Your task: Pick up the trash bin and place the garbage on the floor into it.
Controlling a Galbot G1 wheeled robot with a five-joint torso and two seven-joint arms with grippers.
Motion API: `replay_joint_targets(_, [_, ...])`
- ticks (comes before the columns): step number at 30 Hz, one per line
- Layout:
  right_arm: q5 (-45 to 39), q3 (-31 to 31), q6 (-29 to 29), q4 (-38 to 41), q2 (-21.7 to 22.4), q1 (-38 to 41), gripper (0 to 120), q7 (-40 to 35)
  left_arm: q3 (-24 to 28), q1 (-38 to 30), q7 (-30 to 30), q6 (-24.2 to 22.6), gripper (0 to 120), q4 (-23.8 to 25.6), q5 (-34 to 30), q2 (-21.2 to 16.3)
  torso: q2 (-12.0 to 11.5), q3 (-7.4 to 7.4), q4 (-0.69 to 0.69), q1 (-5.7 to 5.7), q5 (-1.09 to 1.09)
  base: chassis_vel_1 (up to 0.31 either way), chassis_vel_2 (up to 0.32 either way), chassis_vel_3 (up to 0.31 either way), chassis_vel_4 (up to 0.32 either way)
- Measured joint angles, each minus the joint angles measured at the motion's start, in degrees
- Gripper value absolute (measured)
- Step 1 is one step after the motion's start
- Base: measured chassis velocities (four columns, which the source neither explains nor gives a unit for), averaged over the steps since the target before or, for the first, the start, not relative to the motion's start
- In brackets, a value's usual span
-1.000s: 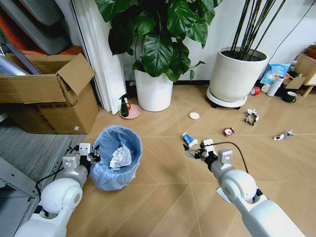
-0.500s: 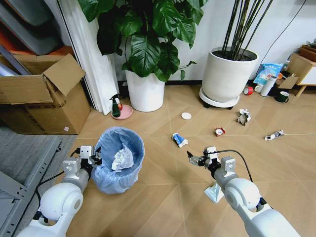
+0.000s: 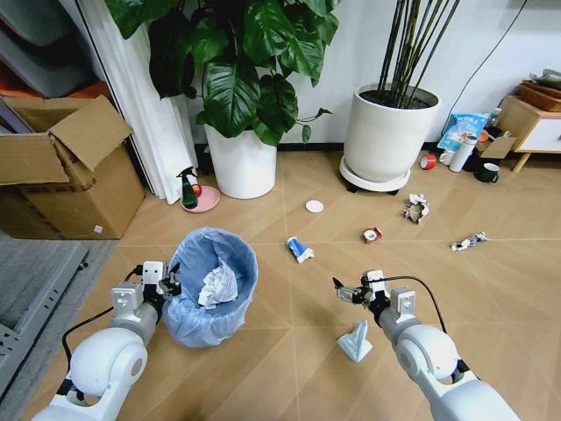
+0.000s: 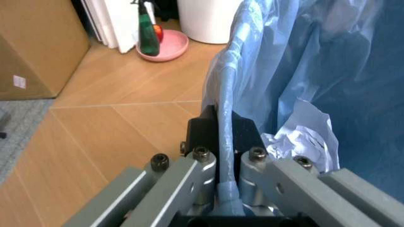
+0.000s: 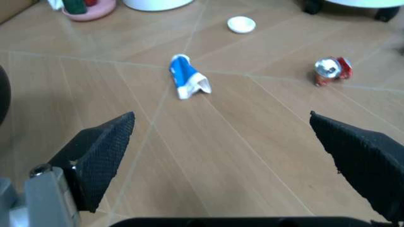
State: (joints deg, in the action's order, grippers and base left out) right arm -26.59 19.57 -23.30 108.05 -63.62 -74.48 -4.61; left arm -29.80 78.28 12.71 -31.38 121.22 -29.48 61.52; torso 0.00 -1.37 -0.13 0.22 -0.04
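The trash bin [image 3: 210,303], lined with a light-blue bag, stands at lower left with a crumpled white paper wad [image 3: 216,285] inside. My left gripper [image 3: 163,282] is shut on its near rim; the left wrist view shows its fingers [image 4: 200,163] clamping the bag-covered rim [image 4: 224,118]. My right gripper [image 3: 351,292] hangs open and holds nothing above the floor [image 3: 289,351]. Garbage lies beyond it: a crushed blue-white can [image 3: 299,249] [image 5: 188,81], a white disc [image 3: 314,206] [image 5: 241,23], a red can [image 3: 372,234] [image 5: 331,70] and crumpled wrappers [image 3: 415,209] [image 3: 468,241].
Two big white plant pots [image 3: 239,162] [image 3: 387,140] stand against the far wall. A green spray bottle [image 3: 188,189] sits by a pink dish, a cardboard box [image 3: 70,175] at left. A red tape roll [image 3: 428,161] and a mug [image 3: 487,172] lie far right. A pale wedge [image 3: 356,342] rests under my right arm.
The head camera has moved, so the scene around the bin slides left. My right gripper, close beside the blue-white can before, now sits farther back from it. The left gripper keeps its hold on the bin rim.
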Motion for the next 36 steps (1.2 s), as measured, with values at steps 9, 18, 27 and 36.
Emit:
replay_joint_targets(9, [2.2,-2.4,1.2,-6.5,-2.7,0.3,100,-0.3,0.3,0.7,0.1,0.1,0,0.6,0.0,0.7,0.0,0.0,-0.01,0.0,0.01,-0.09,-0.1,0.093,0.077])
replay_joint_targets(18, [1.1,-3.7,2.6,-16.1,-6.3,0.2,100,-1.6,-0.1,1.6,0.2,0.3,0,1.1,0.2,1.0,0.0,0.0,0.01,0.0,0.0,0.0,0.0,0.0,0.0])
replay_joint_targets(27, [3.2,-3.2,5.2,-24.2,-9.4,2.2,100,-1.3,-0.1,1.0,0.1,0.5,0,0.7,0.2,0.7,0.0,0.0,0.0,0.0,-0.01,0.0,0.0,0.0,0.0])
replay_joint_targets(36, [4.4,-2.1,7.1,-28.9,-11.4,3.7,87,1.7,0.2,0.5,0.1,0.5,0,-0.1,0.1,0.7,0.0,0.0,0.0,0.0,-0.01,0.0,0.0,0.0,0.0])
